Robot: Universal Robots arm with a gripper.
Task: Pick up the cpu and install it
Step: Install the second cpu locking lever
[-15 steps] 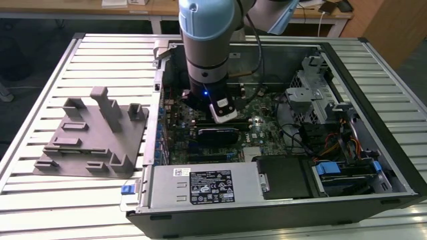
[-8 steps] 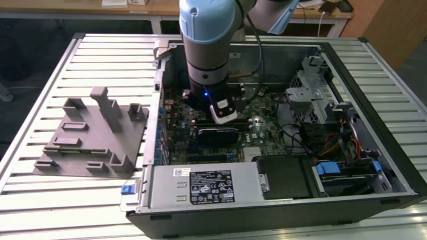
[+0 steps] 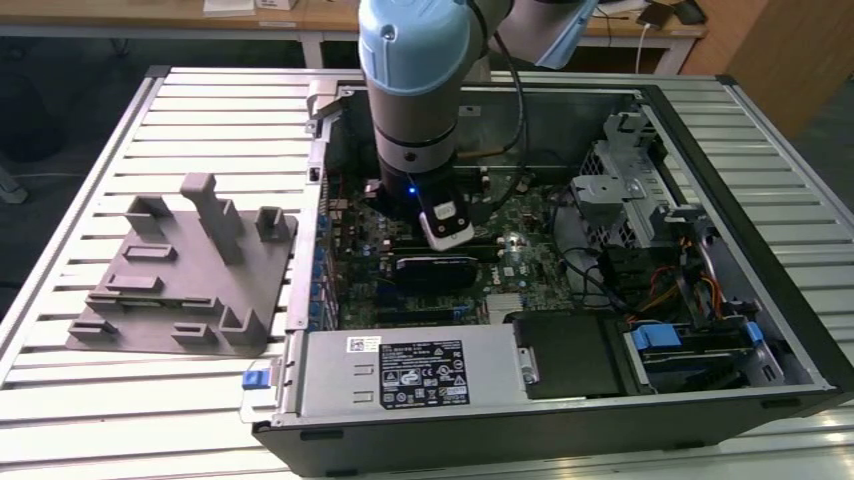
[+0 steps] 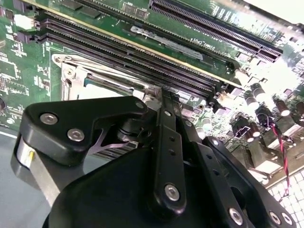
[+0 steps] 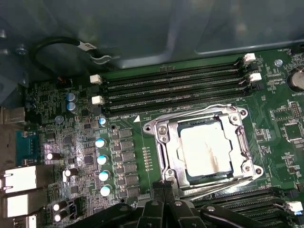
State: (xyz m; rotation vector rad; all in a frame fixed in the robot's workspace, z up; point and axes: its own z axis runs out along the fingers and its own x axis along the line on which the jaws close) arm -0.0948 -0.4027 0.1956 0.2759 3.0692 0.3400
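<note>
The arm reaches down into the open computer case [image 3: 747,330] on the slatted table [image 3: 80,380]. The cpu [image 5: 205,148] lies flat in the metal-framed socket [image 5: 164,142] on the green motherboard [image 5: 126,142] — beside the memory slots [image 5: 175,88]. The gripper [image 5: 161,190] hovers at the socket's edge, its fingers together and holding nothing.

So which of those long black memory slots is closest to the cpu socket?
The memory slot bordering the socket frame, where the cpu sits; the other slots lie farther off.
</note>
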